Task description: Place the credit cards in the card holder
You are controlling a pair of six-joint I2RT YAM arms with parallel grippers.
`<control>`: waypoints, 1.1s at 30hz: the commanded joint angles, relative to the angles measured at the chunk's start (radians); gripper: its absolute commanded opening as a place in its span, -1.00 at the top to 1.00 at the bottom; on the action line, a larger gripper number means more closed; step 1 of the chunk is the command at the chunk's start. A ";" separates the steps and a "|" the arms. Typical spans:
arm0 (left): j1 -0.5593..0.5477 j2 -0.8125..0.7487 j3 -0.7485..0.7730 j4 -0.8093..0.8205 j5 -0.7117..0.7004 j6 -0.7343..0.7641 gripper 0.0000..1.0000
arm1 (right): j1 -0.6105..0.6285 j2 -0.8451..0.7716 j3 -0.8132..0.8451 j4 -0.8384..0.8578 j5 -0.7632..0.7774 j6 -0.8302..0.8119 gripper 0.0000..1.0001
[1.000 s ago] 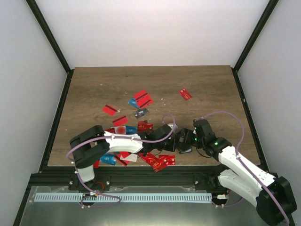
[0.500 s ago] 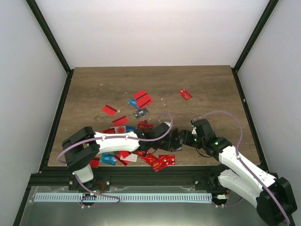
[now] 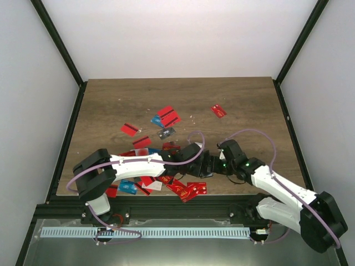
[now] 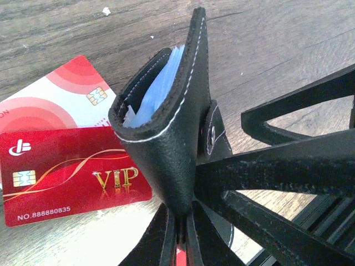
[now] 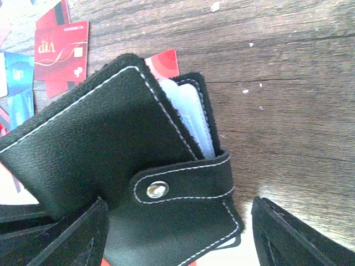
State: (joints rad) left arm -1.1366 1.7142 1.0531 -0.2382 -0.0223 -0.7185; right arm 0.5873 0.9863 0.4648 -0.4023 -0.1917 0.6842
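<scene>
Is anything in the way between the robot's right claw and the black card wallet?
No, nothing visible. The right gripper is open, with a finger on either side of the card holder, which the left gripper holds pinched.

It has the look of a robotics lab test cell, not a home or office: a brown wood-grain tabletop (image 3: 233, 105) boxed in by plain white panel walls (image 3: 177, 39) and black metal frame posts (image 3: 58, 41). Two white-and-black robot arms (image 3: 136, 164) are bolted by a grey metal base plate (image 3: 183, 246), and thin lilac cables (image 3: 260, 133) loop off them.
</scene>
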 commanded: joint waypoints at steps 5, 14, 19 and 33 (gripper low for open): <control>0.001 -0.066 0.026 -0.026 0.011 0.054 0.92 | 0.014 0.028 0.037 0.000 0.154 0.008 -0.44; 0.001 -0.111 0.031 -0.063 0.006 0.071 0.92 | 0.014 0.094 0.038 0.013 0.193 0.011 -0.44; 0.001 -0.141 0.036 -0.097 -0.021 0.079 0.92 | 0.014 0.104 0.029 0.011 0.222 0.016 -0.44; 0.045 -0.200 0.035 -0.165 -0.051 0.130 0.92 | 0.013 -0.110 0.013 0.081 0.118 -0.009 -0.47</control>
State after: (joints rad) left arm -1.1225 1.5543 1.0782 -0.3927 -0.0639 -0.6262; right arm 0.6037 1.0035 0.4850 -0.3805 -0.0093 0.6926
